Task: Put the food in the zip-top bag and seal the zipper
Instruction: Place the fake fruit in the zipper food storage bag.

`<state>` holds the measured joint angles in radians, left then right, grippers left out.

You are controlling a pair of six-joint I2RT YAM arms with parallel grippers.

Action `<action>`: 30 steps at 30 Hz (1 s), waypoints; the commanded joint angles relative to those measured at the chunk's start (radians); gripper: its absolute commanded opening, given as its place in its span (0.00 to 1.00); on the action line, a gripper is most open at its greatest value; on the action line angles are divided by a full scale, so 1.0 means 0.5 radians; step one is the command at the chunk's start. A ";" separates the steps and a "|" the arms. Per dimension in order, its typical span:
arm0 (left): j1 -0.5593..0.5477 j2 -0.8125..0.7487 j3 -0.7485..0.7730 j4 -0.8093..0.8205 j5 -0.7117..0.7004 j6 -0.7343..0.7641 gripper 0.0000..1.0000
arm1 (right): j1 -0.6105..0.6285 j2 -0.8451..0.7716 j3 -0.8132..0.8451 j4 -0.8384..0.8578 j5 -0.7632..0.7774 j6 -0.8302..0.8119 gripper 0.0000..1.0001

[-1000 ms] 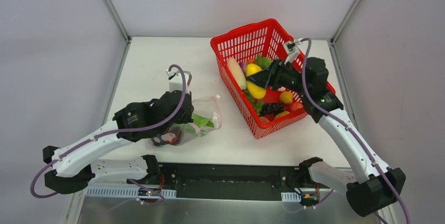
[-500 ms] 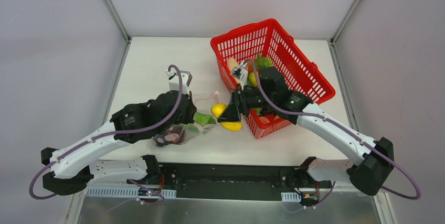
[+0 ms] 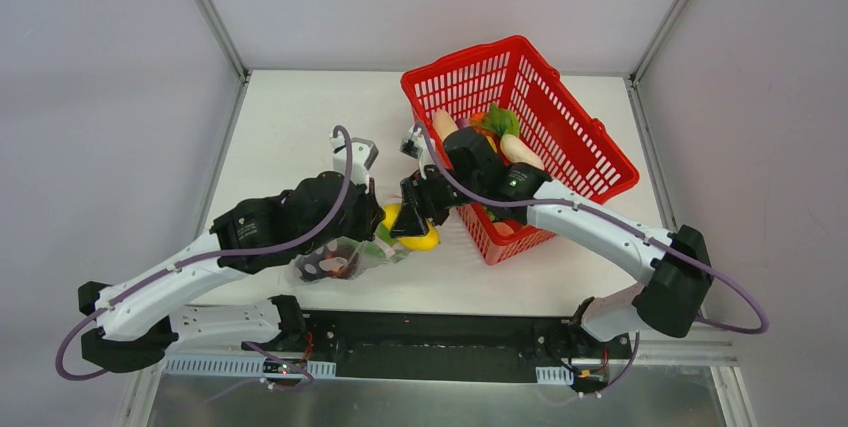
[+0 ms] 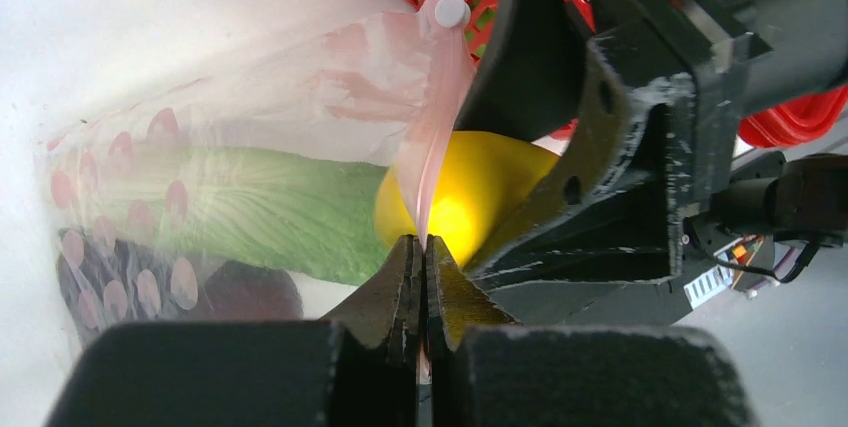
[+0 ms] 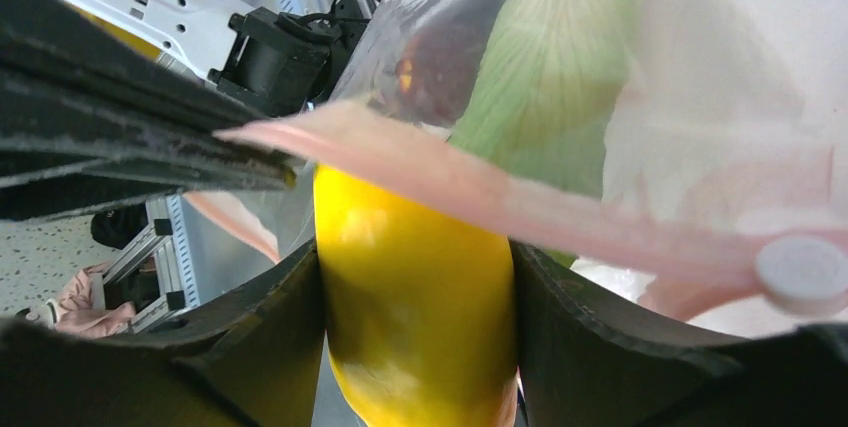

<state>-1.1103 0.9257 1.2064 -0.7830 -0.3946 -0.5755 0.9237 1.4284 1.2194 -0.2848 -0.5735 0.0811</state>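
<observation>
Your right claw (image 5: 415,367) stands part-way open, clamped on a yellow piece (image 5: 410,287) of food, with its fingers (image 5: 600,347) pressed to either side. Straight across the front of this claw, just over the yellow piece, runs the pink zipper (image 5: 480,187) of the zip-top bag (image 5: 720,97). The white round tab (image 5: 805,272) sits at the strip's end, off to the claw's right in its wrist view. Past the strip, through the clear plastic, you can see a green leafy piece (image 5: 560,77) and a dark purple piece (image 5: 440,57) lying inside the bag. The yellow piece is right at the bag's mouth, but you cannot tell whether it has passed the lip.

Your left claw (image 4: 420,267) is closed tight, pinching the zipper, which rises from the fingertips up to the tab. The yellow piece sits directly behind those fingertips, framed on the right by the right claw's black fingers. To the left of this claw the bag lies slack on the white surface (image 3: 290,117).

From above, the two claws meet nose to nose. Just beyond the right claw stands the red basket (image 3: 580,137), holding more food, among it a white piece (image 3: 520,150) and a second leafy piece (image 3: 500,119).
</observation>
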 commanded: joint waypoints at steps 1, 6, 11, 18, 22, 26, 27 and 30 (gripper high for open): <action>0.022 -0.067 -0.003 0.067 0.085 0.066 0.00 | 0.042 0.048 0.138 0.024 0.127 -0.071 0.25; 0.023 -0.096 0.023 -0.026 0.109 0.104 0.00 | 0.052 0.066 0.170 0.099 0.160 -0.053 0.26; 0.022 -0.135 0.019 0.068 0.157 0.120 0.00 | 0.187 0.139 0.214 0.215 0.521 0.008 0.32; 0.024 -0.257 -0.016 0.135 0.011 0.070 0.00 | 0.273 0.202 0.294 0.188 0.620 -0.017 0.48; 0.024 -0.383 -0.090 0.154 -0.120 0.026 0.00 | 0.274 0.137 0.252 0.206 0.426 -0.028 0.81; 0.022 -0.447 -0.119 0.144 -0.189 0.002 0.00 | 0.270 0.097 0.257 0.125 0.401 -0.053 0.90; 0.024 -0.452 -0.123 0.142 -0.195 0.001 0.00 | 0.270 0.094 0.266 0.094 0.402 -0.060 0.91; 0.024 -0.448 -0.121 0.138 -0.201 0.003 0.00 | 0.270 0.059 0.249 0.055 0.363 -0.075 0.90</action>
<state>-1.1103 0.7048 1.1458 -0.7731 -0.4511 -0.5587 1.0573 1.5223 1.3087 -0.2287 -0.3550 0.0662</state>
